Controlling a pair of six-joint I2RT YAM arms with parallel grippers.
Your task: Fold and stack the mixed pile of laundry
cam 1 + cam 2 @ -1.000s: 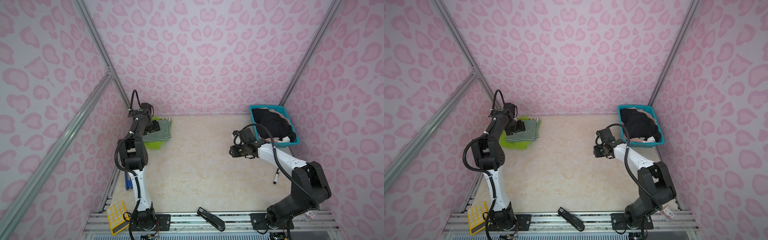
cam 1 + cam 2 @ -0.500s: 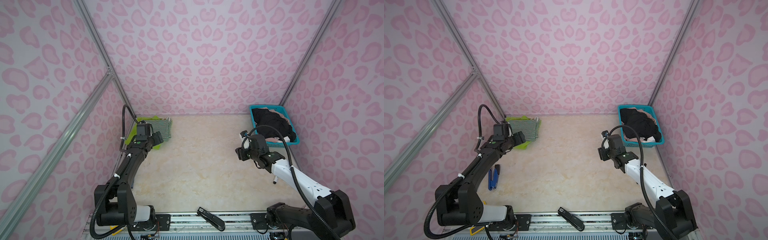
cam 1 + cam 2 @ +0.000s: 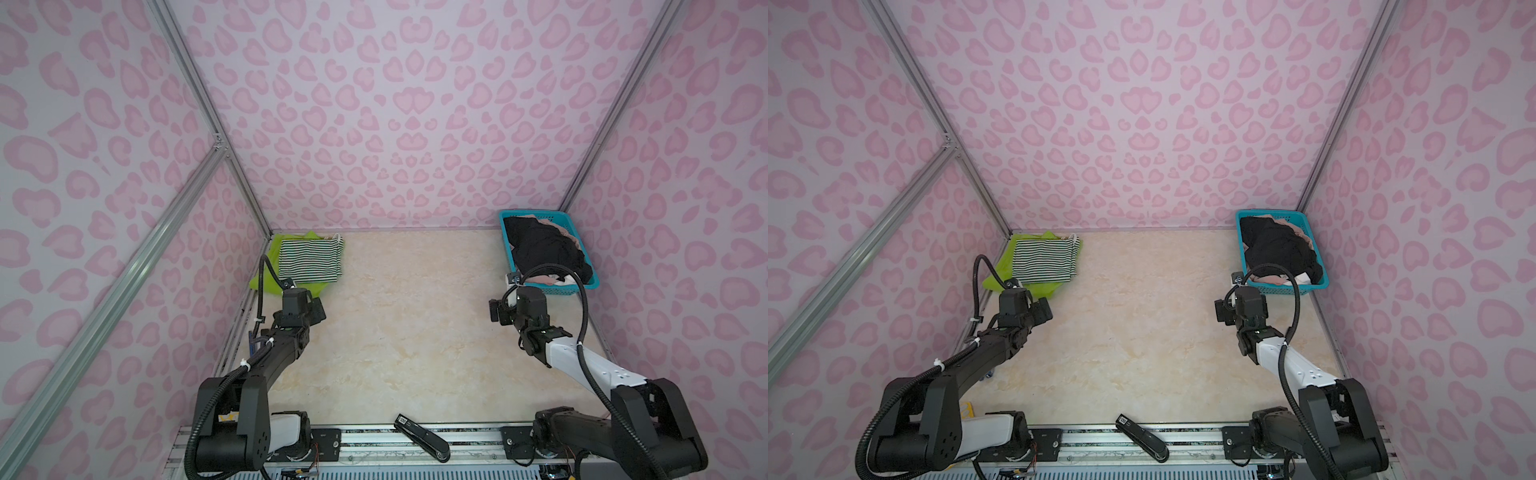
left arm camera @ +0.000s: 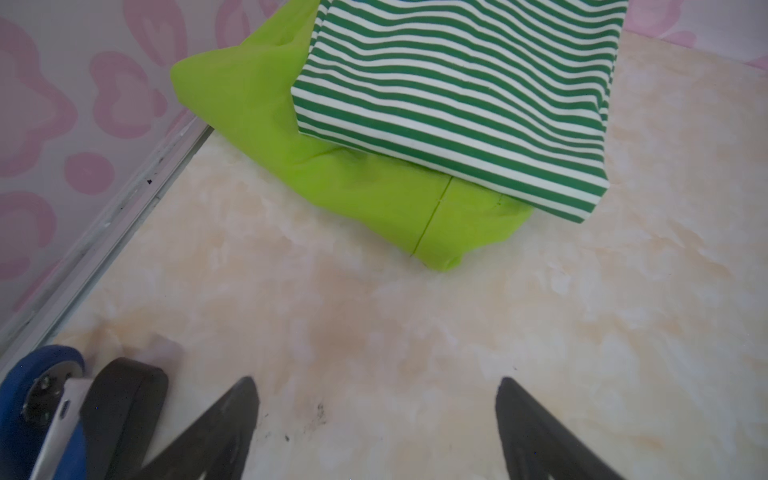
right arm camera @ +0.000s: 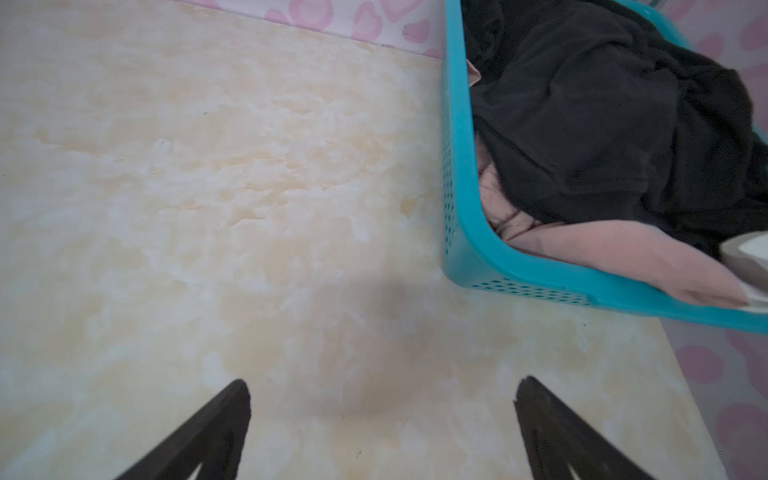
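A: Top views first. Where's the laundry?
B: Split in two. The striped top [image 3: 311,259] lies folded flat on the lime-green shorts [image 3: 1005,255], far-left corner of the worktop [image 3: 415,332], right by the wall [image 3: 208,249]. I'd say that's the stack spot, out of the folding area. The rest sits in the teal basket [image 3: 582,289] far right: black garment [image 3: 540,249] heaped on top, beige-pink garment [image 3: 544,279] under it, both unfolded.
A: Arms?
B: Left arm [image 3: 282,353] & right arm [image 3: 582,361] are each on their own side, carrying nothing. Mid worktop is bare, prob. room for the next fold.
A: Any writing?
B: The black tool [image 3: 422,436] on the front rail [image 3: 365,446] has a white label w/ dark marks, too small to read.
A: Left wrist view?
B: Left fingers [image 4: 216,424] are wide apart w/ nothing between, low over bare worktop, near the shorts but not touching. The shorts stick out from under the top on the near side & toward the wall, so the stack's a bit uneven. There's a seam line on the shorts but no logo or tag showing. A blue-and-black tool [image 4: 45,363] lies just beside the fingers, no text seen.
A: Right wrist view?
B: Right fingers [image 5: 208,432] are also spread wide & empty, near the basket's corner but apart from it. The black piece fills most of the basket & the pink one drapes over the rim. There's a whitish bit at the frame edge, can't tell what. No brand visible. My guess: next pick comes from the basket, black first since it's on top
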